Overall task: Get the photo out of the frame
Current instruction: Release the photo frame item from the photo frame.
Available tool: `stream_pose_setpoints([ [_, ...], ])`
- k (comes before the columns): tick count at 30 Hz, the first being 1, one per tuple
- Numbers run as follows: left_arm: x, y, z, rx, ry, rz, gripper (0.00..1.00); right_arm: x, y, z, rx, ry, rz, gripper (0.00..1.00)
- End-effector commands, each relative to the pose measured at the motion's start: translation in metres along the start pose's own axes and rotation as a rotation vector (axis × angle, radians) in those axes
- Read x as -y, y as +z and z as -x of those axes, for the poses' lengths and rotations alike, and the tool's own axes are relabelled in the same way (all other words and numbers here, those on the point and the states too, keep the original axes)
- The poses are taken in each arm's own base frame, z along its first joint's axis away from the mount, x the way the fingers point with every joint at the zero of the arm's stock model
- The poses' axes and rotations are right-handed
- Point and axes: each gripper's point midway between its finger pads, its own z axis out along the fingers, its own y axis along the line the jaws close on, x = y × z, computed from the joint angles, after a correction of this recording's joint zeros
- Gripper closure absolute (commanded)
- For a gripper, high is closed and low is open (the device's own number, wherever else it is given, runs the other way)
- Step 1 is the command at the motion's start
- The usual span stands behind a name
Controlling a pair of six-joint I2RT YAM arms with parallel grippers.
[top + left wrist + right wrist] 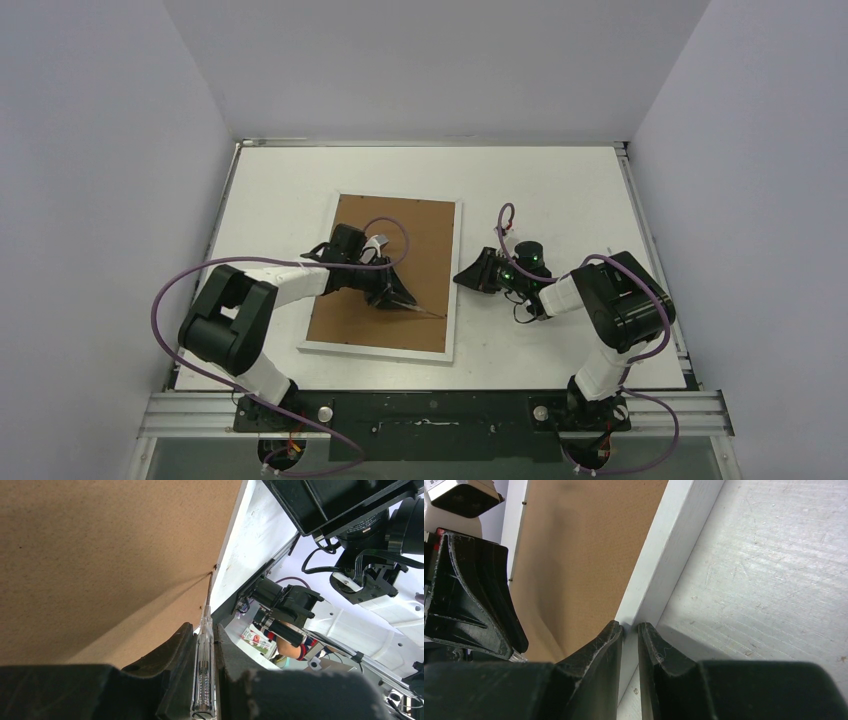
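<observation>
White worktop (560,180) | frame (432,235) lay face-down, photo unseen, likely beneath its brown back | right hand (630,630) nearly closed, gripping the border | left hand (202,630) clenched on screwdriver (205,670) | we judged: pry gently, tip low at the back's edge.

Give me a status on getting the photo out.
Done: the frame lies face down, brown back up. In hand: the left gripper holds a screwdriver, tip at the back's edge by the right border; the right gripper braces that border. Left: backing out, photo not yet visible.
</observation>
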Motion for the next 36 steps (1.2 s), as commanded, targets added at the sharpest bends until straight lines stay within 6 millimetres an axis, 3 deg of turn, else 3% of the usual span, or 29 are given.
stream_pose_setpoints([
  [1,-0.008,0.001,0.011,0.064,-0.006,0.008,1.0,0.001,0.001,-0.008,-0.018,-0.031,0.006,0.82],
  [11,-0.003,0.0,0.014,0.065,-0.007,-0.066,1.0,0.002,0.001,-0.008,-0.018,-0.029,0.006,0.83],
  [36,-0.014,0.01,0.012,0.026,-0.009,-0.041,1.0,0.002,0.003,-0.01,-0.027,-0.023,0.011,0.83],
])
